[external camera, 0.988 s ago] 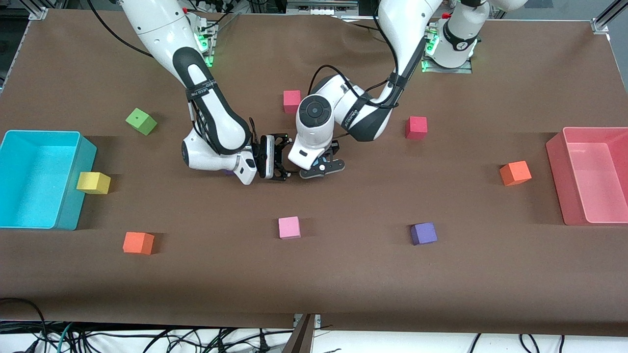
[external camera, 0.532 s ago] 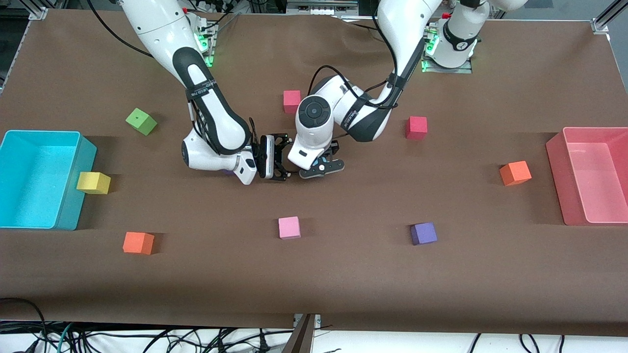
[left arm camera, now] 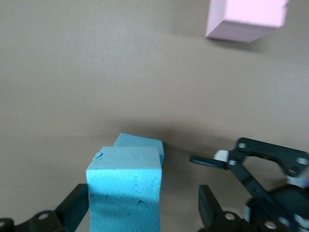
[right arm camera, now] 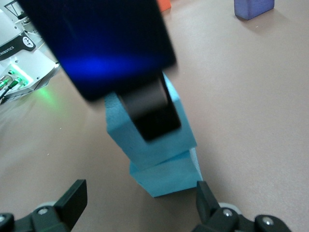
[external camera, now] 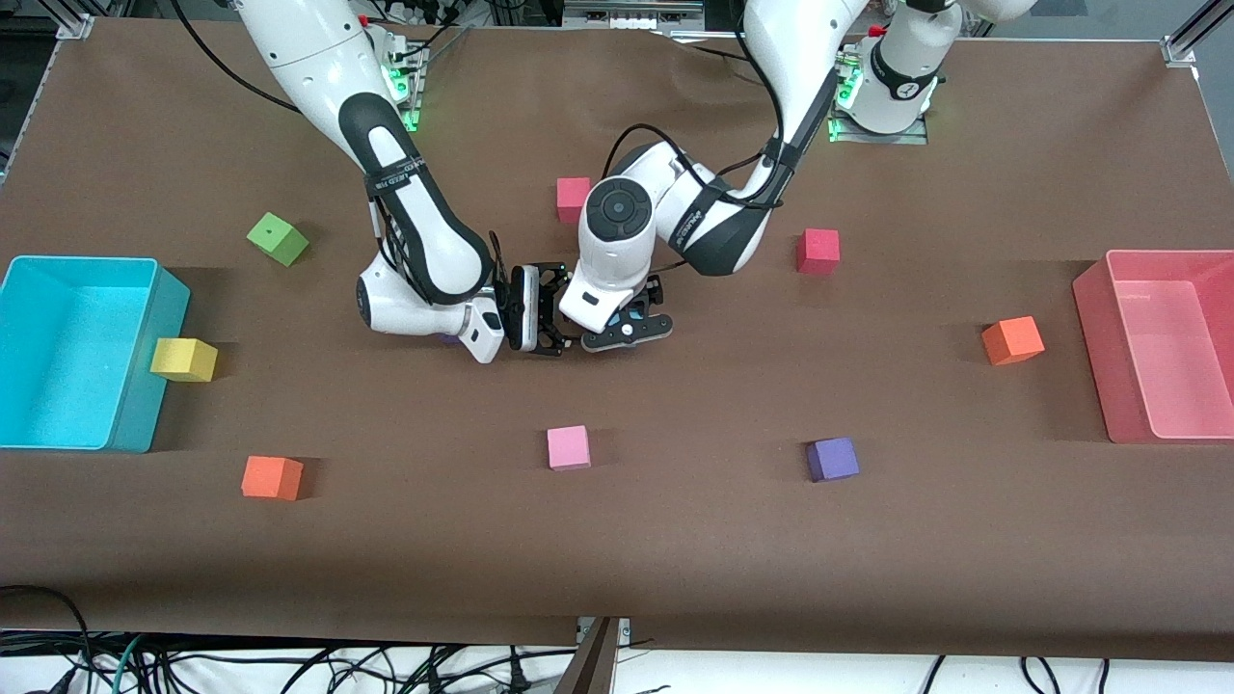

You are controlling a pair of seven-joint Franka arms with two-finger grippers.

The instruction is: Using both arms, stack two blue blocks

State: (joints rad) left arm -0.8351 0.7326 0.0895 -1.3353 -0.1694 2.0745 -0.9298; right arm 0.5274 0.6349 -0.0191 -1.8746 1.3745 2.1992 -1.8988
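The two blue blocks (left arm camera: 126,186) stand stacked at mid-desk, the top one (right arm camera: 147,126) skewed on the lower (right arm camera: 166,176), and it sits right between the left gripper's (left arm camera: 145,212) jaws, which look spread clear of its sides. The right gripper (right arm camera: 137,205) is just beside the stack, aimed at it with jaws open and empty, so I judge the left arm's way out is straight up. On the desk (external camera: 675,540) I also count two red, two orange, one pink, two purple, one green and one yellow cube, plus a cyan bin and a pink bin.
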